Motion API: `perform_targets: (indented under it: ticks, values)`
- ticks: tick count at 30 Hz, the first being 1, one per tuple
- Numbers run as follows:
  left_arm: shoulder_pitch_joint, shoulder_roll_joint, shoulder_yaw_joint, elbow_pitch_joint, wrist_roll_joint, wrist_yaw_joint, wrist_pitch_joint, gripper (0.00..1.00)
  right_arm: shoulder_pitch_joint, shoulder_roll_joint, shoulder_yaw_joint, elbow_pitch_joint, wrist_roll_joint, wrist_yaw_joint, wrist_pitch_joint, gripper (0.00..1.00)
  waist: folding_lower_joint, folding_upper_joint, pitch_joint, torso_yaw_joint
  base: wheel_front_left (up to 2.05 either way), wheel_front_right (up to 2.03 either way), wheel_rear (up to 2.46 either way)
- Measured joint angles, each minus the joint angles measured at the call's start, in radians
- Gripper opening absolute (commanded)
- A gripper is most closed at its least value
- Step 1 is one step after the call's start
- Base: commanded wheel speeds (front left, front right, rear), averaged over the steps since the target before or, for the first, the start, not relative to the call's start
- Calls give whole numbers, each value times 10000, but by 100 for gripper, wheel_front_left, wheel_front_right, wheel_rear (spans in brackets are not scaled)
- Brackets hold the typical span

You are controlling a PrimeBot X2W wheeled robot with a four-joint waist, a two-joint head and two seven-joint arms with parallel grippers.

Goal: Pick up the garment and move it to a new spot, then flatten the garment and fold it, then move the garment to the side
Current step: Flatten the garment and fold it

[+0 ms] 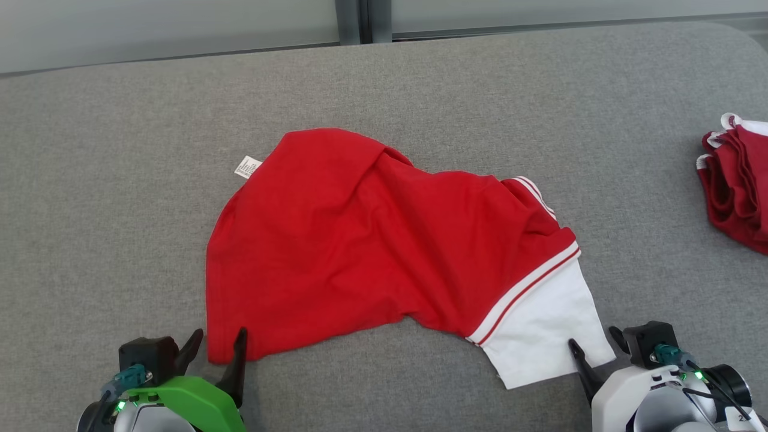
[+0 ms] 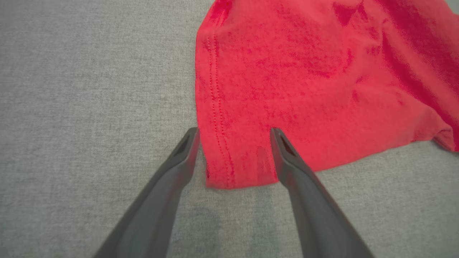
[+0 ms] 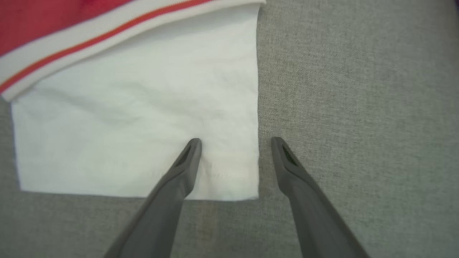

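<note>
Spread wide, left gripper (image 1: 220, 333) and right gripper (image 1: 593, 337) are straddling the hem corner (image 2: 229, 168) and white sleeve (image 1: 540, 327) corner of a red shirt (image 1: 360, 240), probably limp, light and best pinched there.

The garment (image 1: 360, 240) is soft, matt red cloth with a fine knit, and its white part (image 3: 125, 125) is smoother and faintly creased. Under the garment, the grey cover (image 1: 108, 120) is coarse, matt woven fabric. At the garment's near edge, the dark fingers (image 2: 175, 172) look like smooth, matt plastic.
</note>
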Motion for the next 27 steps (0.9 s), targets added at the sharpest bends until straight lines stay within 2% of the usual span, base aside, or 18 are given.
perform_targets:
  ticks: [10,11,12,13,14,15,21,25,27]
  values:
    - [-132,-140,-159,546,-217,-8,270,100,-300,-107,337,230,345,-13,-73,100,0,0,267,-106,0,0,0]
    - [-140,-148,-180,583,-219,-10,309,79,-311,-144,384,242,382,-13,-61,100,0,0,273,-101,0,0,0]
    - [-142,-151,-205,610,-253,-33,341,42,-334,-180,454,251,443,-13,-6,87,0,0,273,-95,0,0,0]
    - [-143,-153,-226,629,-286,-58,366,24,-357,-213,510,259,487,-15,8,51,0,0,273,-89,0,0,0]
    - [-146,-163,-249,652,-320,-96,403,0,-363,-247,575,263,508,-17,12,18,0,0,274,-81,0,0,0]
    - [-147,-163,-267,654,-351,-134,403,0,-371,-251,612,263,577,-29,21,0,0,0,272,-70,0,0,0]
    - [-134,-186,-186,61,-798,-274,612,0,-489,21,541,-240,2456,-25,299,0,0,0,277,-91,0,0,0]
    - [-153,-86,134,-1304,-1337,-347,957,0,-883,-219,96,-1576,3858,-8,558,0,0,0,373,-138,0,0,0]
    - [-353,161,288,-2119,-1346,-345,1193,0,-1165,-403,-213,-2380,4445,-10,767,0,0,0,473,-150,0,0,0]
